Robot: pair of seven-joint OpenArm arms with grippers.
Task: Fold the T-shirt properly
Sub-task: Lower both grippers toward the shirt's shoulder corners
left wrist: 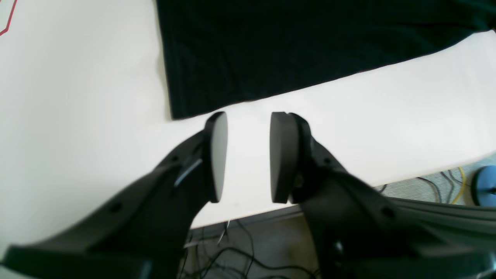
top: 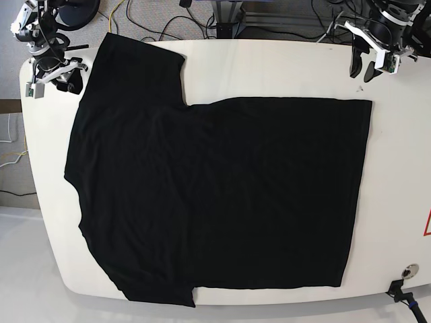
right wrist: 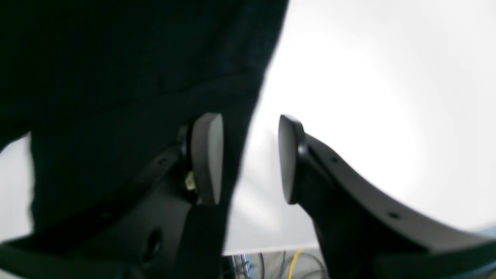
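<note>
The black T-shirt [top: 222,195] lies spread flat on the white table [top: 269,67], plain black side up, with no print showing. One sleeve reaches the far left corner and the straight hem is on the right. My left gripper [left wrist: 248,155] is open and empty over bare table, just short of the shirt's [left wrist: 271,46] hem corner; in the base view it [top: 360,67] is at the far right. My right gripper [right wrist: 248,159] is open, one finger over the sleeve's [right wrist: 116,58] edge and the other over bare table; in the base view it [top: 60,77] is at the far left.
The table's rounded edge runs close behind both grippers, with cables [left wrist: 232,252] on the floor beyond it. A blue round base [left wrist: 486,186] stands on the floor. A red line mark [top: 427,222] and a small metal fitting [top: 406,272] are at the table's right edge.
</note>
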